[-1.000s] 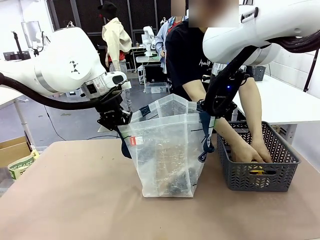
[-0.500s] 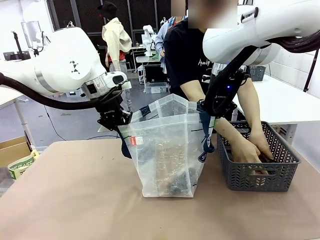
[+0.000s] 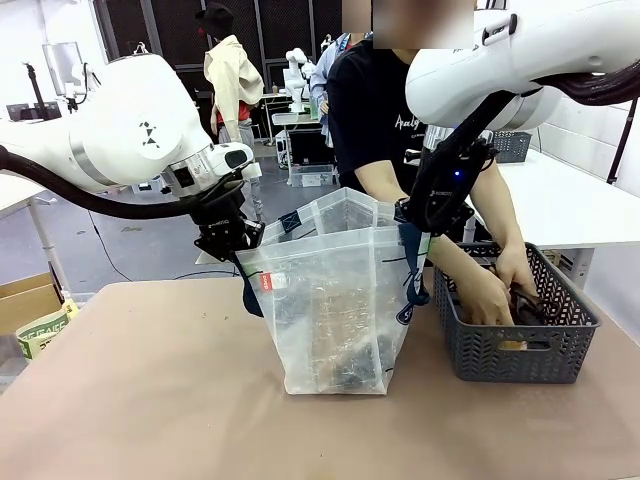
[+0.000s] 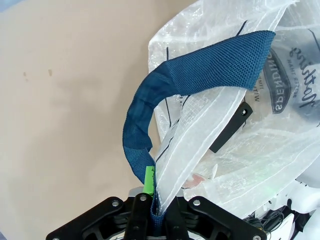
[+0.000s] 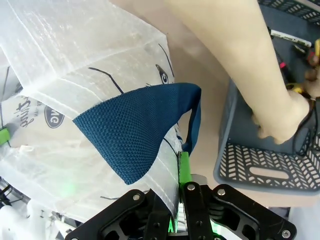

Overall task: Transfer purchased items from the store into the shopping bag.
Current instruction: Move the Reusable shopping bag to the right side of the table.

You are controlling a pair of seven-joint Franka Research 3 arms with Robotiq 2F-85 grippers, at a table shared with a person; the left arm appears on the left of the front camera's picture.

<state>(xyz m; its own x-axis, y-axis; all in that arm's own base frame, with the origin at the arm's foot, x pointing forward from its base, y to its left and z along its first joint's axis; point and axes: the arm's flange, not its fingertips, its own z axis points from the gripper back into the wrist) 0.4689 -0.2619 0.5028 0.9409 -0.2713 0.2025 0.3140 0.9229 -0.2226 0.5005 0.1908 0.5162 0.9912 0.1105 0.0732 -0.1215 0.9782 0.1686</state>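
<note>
While I watch from the front, my left gripper [image 3: 232,243] and right gripper [image 3: 420,222] pinch opposite rims of the shopping bag [image 3: 335,310] standing just beside the basket [image 3: 560,352], where the person's hands [image 3: 495,298] reach in; left wrist view: jaws clamped on clear plastic by a navy strap [image 4: 200,75]; right wrist view: likewise.

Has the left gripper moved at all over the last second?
No. The left gripper sits at the same spot above the table's far edge, fingers shut on the rim of the shopping bag.
</note>
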